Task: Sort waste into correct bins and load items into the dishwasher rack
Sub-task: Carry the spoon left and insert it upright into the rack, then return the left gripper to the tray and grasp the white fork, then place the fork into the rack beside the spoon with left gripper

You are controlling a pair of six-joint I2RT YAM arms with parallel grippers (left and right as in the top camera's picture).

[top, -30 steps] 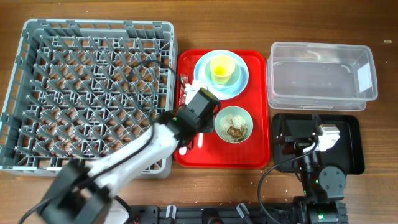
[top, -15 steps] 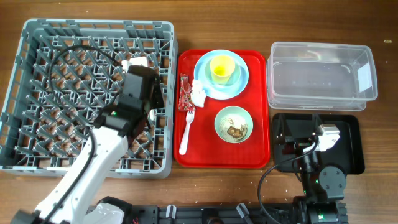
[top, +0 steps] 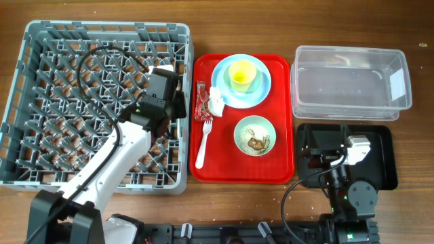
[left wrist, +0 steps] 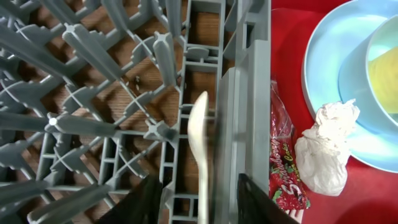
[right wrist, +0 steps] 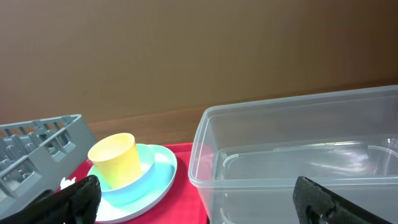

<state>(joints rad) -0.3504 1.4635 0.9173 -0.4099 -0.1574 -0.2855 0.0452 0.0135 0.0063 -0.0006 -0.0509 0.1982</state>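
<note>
My left gripper (top: 171, 83) (left wrist: 199, 186) hangs over the right edge of the grey dishwasher rack (top: 41, 41) (left wrist: 249, 93). Its jaws are open, and the white spoon (left wrist: 200, 137) stands between them inside the rack's wall, with gaps on both sides. On the red tray lie the white fork (top: 203, 139), the red wrapper (top: 201, 102) (left wrist: 283, 168) and the crumpled napkin (top: 216, 102) (left wrist: 326, 149). The yellow cup (top: 243, 73) (right wrist: 115, 158) sits on the blue plate (top: 261, 91). The green bowl (top: 254, 130) holds food scraps (top: 256, 143). My right gripper (top: 325, 146) (right wrist: 208, 205) is wide open and empty.
The red tray (top: 278, 169) lies between the rack and the bins. The clear tub (top: 349, 81) (right wrist: 298, 155) stands at the back right. In front of it is the black tray (top: 386, 159), with my right arm resting over it.
My left arm carried the spoon from the red tray to the rack's right edge. Its jaws have parted around the spoon. The right arm has not moved.
</note>
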